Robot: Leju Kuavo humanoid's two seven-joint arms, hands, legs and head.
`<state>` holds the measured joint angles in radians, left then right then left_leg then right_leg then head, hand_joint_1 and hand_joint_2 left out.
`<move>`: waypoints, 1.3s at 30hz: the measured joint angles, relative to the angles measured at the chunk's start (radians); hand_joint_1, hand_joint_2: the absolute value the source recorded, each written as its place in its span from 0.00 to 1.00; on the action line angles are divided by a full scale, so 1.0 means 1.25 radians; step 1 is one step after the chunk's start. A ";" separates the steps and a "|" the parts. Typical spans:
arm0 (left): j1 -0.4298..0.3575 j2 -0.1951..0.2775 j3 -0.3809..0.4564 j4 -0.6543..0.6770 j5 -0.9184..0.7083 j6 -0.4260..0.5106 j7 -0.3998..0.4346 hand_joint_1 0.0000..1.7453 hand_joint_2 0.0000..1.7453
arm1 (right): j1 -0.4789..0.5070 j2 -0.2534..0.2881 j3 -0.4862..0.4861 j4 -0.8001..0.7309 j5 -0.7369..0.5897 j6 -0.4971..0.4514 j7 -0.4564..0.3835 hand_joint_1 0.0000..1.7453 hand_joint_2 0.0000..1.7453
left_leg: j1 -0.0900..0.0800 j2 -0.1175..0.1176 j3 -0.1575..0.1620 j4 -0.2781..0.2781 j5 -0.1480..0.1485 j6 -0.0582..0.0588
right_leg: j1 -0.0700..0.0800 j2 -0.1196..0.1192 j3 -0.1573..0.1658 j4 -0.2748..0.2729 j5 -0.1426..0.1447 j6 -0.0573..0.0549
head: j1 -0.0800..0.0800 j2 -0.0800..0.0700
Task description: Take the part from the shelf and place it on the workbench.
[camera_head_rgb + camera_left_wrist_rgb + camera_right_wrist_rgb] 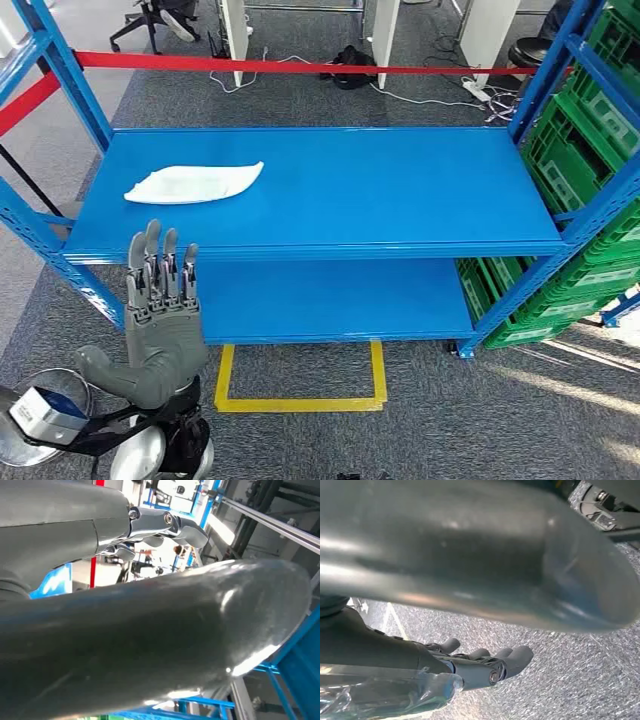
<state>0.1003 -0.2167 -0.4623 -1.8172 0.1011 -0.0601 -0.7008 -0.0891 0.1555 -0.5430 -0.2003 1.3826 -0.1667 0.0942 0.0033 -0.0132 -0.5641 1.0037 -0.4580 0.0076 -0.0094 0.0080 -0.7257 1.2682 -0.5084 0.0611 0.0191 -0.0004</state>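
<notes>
The flat white elongated plastic part (194,183) lies lengthwise along the blue metal shelf (362,190), directly beyond the raised left robot hand (162,320), which is empty with fingers extended.

Grey carpet floor (453,420) with yellow tape square (300,378); green crates (596,150) stacked beside.

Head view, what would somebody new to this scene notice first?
The bright blue shelf fills the middle of the view, and a flat white part lies alone on its top level, toward the left end. Below it the robot's left hand is raised in front of the shelf edge, fingers straight and holding nothing. Green crates stack up at the right, and a yellow square is taped on the grey floor.
</notes>
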 joint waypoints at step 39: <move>0.009 -0.008 0.019 -0.030 0.002 0.008 0.000 0.00 0.00 | -0.001 -0.001 -0.002 -0.001 0.007 0.005 0.003 0.00 0.00 | 0.001 0.000 -0.040 0.005 0.037 -0.025 | 0.006 0.002 0.134 -0.192 0.028 -0.026 | -0.002 0.000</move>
<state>0.1110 -0.2270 -0.4391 -1.8548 0.1032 -0.0506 -0.7010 -0.0906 0.1543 -0.5457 -0.2010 1.3918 -0.1598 0.0976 0.0041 -0.0128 -0.6138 1.0097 -0.4118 -0.0235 -0.0019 0.0105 -0.5581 1.0285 -0.4740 0.0282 0.0169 -0.0004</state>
